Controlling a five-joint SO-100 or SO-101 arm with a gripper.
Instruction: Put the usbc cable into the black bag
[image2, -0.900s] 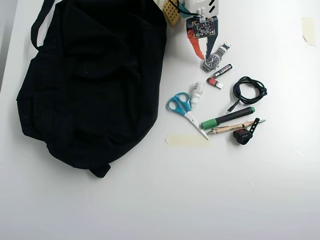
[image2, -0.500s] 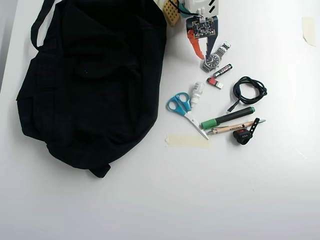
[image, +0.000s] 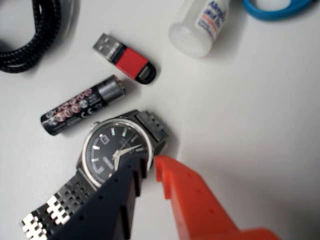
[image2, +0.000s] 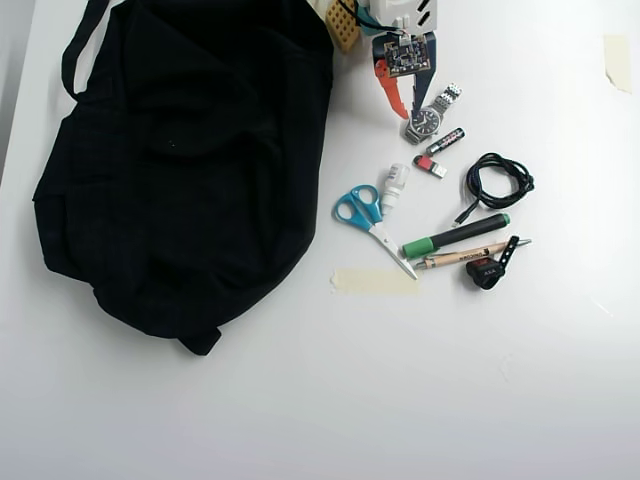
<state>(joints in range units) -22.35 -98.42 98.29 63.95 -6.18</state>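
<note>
Gripper (image: 149, 165): slightly parted, empty, over watch (image: 112, 145) | cable (image2: 497, 180): coiled apart, ungrasped | bag (image2: 180, 160): lying flat, awaiting load.

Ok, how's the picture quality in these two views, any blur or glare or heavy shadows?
Wrist view: soft overall, the gripper close up is blurred, the watch face still reads, and the white table looks evenly lit with faint shadows. Overhead view: sharper, flat light, the black bag shows almost no fold detail, and the usbc cable stays distinct.
</note>
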